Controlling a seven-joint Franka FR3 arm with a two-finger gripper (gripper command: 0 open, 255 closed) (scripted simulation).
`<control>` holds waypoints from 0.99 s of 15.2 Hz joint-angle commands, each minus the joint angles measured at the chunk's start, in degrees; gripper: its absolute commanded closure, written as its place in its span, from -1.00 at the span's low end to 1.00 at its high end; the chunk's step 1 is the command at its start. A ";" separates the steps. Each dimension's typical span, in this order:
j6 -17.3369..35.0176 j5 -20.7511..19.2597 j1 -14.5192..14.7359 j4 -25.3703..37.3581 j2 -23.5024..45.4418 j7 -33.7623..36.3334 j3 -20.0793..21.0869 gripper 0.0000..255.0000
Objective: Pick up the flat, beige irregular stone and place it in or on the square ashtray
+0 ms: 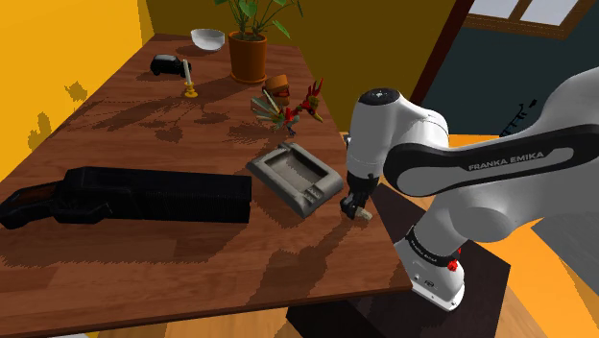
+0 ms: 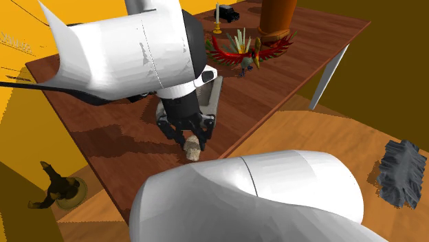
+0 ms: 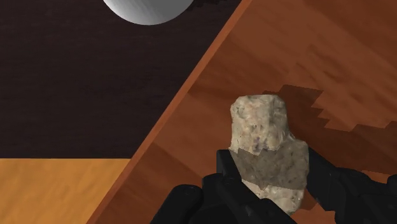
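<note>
A dark reddish-brown wooden table (image 1: 144,259) is seen in a room with orange-yellow walls (image 1: 58,48), a dark teal wall and a window (image 1: 538,12) at the shoulder view's upper right. The floor (image 2: 330,137) is drawn as orange wood, and a grey shaggy mat (image 2: 402,172) lies on it well apart from the table. The dark stand (image 1: 384,307) is set against the table's right edge in the shoulder view.

Nearest the stand, the black gripper (image 1: 358,207) is pointed down over the table's edge, just beside the corner of the square grey ashtray (image 1: 296,178) that faces the stand. Its fingers are parted only as far as the stone's width and are closed against it on both sides. The pale beige, speckled stone (image 3: 264,133) is clasped by its lower half, with its upper half reaching past the fingertips. The stone is still on the wood, with its shadow touching it on the table, and it is outside the ashtray.

Beside the ashtray, on the side away from the gripper, a long black case (image 1: 144,197) is laid flat. Beyond the ashtray a red and yellow bird figure (image 1: 293,108) is placed, and farther still a potted plant (image 1: 248,53), a white bowl (image 1: 207,38) and a small candlestick (image 1: 189,84).
</note>
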 commanded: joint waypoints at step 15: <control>-14.35 -3.11 -1.05 7.77 -6.39 -0.92 -3.33 1.00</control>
